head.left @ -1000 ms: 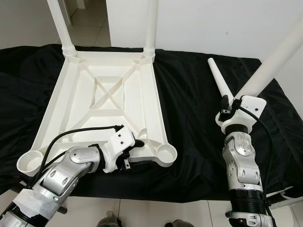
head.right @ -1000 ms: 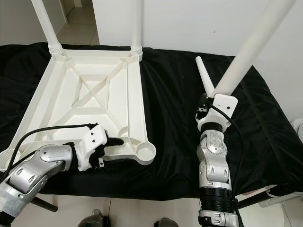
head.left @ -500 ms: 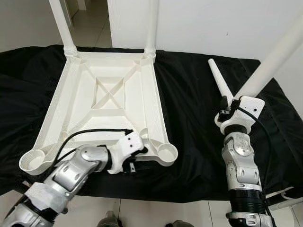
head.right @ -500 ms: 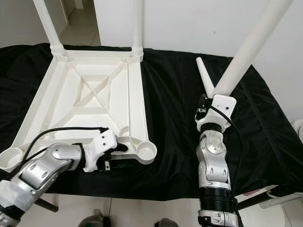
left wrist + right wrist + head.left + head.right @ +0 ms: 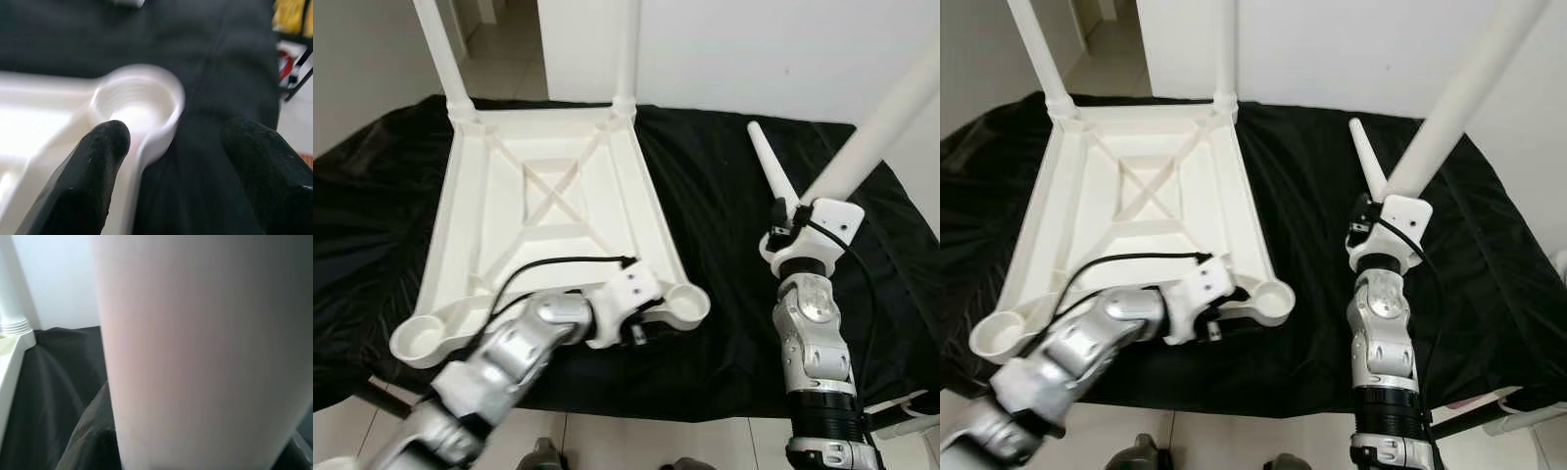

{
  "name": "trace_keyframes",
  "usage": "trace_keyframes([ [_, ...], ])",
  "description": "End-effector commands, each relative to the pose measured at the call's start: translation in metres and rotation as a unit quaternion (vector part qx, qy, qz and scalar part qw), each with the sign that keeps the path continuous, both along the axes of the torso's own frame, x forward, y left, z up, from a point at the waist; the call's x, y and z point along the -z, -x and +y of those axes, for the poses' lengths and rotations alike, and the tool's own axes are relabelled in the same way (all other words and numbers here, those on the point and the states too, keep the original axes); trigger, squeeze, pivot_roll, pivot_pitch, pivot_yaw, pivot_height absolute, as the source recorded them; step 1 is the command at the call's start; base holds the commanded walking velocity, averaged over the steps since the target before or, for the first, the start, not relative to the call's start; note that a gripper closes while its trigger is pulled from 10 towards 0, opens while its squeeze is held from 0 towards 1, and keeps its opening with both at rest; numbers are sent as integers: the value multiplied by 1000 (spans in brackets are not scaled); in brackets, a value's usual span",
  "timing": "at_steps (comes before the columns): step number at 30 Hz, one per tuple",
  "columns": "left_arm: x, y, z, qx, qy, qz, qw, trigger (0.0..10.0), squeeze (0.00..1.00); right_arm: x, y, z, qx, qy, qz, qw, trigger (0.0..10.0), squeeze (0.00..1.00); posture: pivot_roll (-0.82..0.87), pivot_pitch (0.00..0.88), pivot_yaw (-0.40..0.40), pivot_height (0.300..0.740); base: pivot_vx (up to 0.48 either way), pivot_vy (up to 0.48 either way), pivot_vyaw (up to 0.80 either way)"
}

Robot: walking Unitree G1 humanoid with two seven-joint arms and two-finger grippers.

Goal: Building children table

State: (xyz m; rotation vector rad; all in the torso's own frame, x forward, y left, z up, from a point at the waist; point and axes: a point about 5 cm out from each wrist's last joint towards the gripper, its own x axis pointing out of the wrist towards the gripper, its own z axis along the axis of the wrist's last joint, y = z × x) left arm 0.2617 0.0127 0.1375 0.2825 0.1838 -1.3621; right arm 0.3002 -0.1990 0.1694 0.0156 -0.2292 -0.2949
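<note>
The left gripper (image 5: 171, 161) is working at the near right corner of the upturned white tabletop (image 5: 548, 211), its two black fingers (image 5: 93, 171) spread apart on either side of the rim beside an open leg socket (image 5: 134, 100); one finger is lying over the white plastic, the other over the black cloth (image 5: 724, 225). Whether the fingers are pressing the rim cannot be told.

The right gripper (image 5: 800, 217) is closed around a long white table leg (image 5: 886, 117), which is rising tilted up and to the right of the scene. The leg's smooth shaft (image 5: 195, 347) is standing close before the right wrist camera.

A second, tapered white leg (image 5: 771, 171) is lying on the cloth just to the far left of the right gripper.

The tabletop is resting underside up on the left of the cloth-covered surface, showing a crossed rib pattern (image 5: 553, 191). Two legs are already standing in its far corners, one left (image 5: 438, 49) and one right (image 5: 626, 49). The near left socket (image 5: 423, 338) is standing open.
</note>
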Motion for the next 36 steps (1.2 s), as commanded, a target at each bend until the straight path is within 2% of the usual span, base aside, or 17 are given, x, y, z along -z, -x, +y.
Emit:
trace_keyframes([
  [1,-3,-6,-5,-21,3,-8,1000,10000,0,-1,2,-1,6,-1,-6,1000,10000,0,1,13,-5,740,0,0,0],
  [9,-4,-10,-22,-34,12,-9,999,10000,0,4,5,2,3,-5,2,1000,10000,0,-12,30,1,740,0,0,0],
  [14,-18,-11,-25,-43,62,-14,997,10000,0,6,5,9,-12,2,12,1000,10000,0,-14,38,4,740,0,0,0],
  [16,-32,-11,-22,-45,104,-15,993,10000,0,8,5,15,-26,13,17,999,10000,0,-7,38,3,740,0,0,0],
  [17,-32,-11,-22,-45,104,-15,993,10000,0,8,5,15,-26,13,17,999,10000,0,-7,38,3,740,0,0,0],
  [18,-44,-14,-17,-58,128,-24,990,10000,0,9,4,23,-59,34,21,997,10000,0,4,36,0,740,0,0,0],
  [27,-49,-23,1,-95,123,-53,986,10000,0,13,5,39,-123,54,20,991,10000,0,23,29,-10,740,0,0,0],
  [31,-41,-22,16,-122,122,-49,984,10000,0,19,7,53,-174,64,28,982,10000,0,34,19,-20,740,0,0,0],
  [36,-38,-20,22,-131,124,-54,982,10000,0,21,9,55,-187,63,29,980,10000,0,35,17,-23,740,0,0,0],
])
